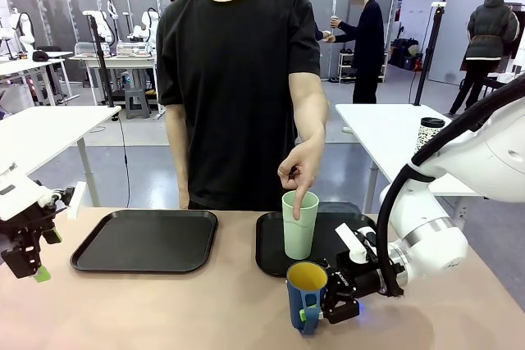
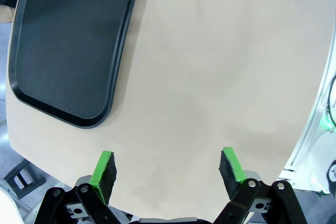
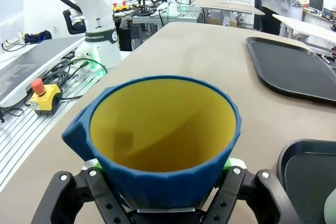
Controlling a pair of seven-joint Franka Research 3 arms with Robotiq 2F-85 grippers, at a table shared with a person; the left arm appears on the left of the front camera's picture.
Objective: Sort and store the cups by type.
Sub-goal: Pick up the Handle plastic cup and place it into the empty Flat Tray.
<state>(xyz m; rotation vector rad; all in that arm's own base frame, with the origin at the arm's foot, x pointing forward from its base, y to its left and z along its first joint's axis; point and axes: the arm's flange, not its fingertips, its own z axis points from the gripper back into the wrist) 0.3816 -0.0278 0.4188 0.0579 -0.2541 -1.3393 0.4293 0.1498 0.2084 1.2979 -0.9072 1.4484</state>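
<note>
The dark blue mug (image 1: 306,291) with a yellow inside stands upright near the table's front edge, just in front of the right tray. My right gripper (image 1: 318,311) is closing on it from the right, low on its wall. The right wrist view looks into the mug (image 3: 163,140), with the right gripper (image 3: 164,184) closing on both sides of its lower wall. The pale green tumbler (image 1: 299,225) stands upright on the right black tray (image 1: 271,256), and the person's hand (image 1: 300,171) points a finger at the outside of its wall. My left gripper (image 1: 33,261) hangs open at the table's far left; in the left wrist view the left gripper (image 2: 168,166) holds nothing.
An empty black tray (image 1: 143,240) lies left of centre, and its corner (image 2: 68,51) lies ahead of the left gripper. The person stands at the far edge behind both trays. A white speckled travel cup (image 1: 428,132) sits on another table behind.
</note>
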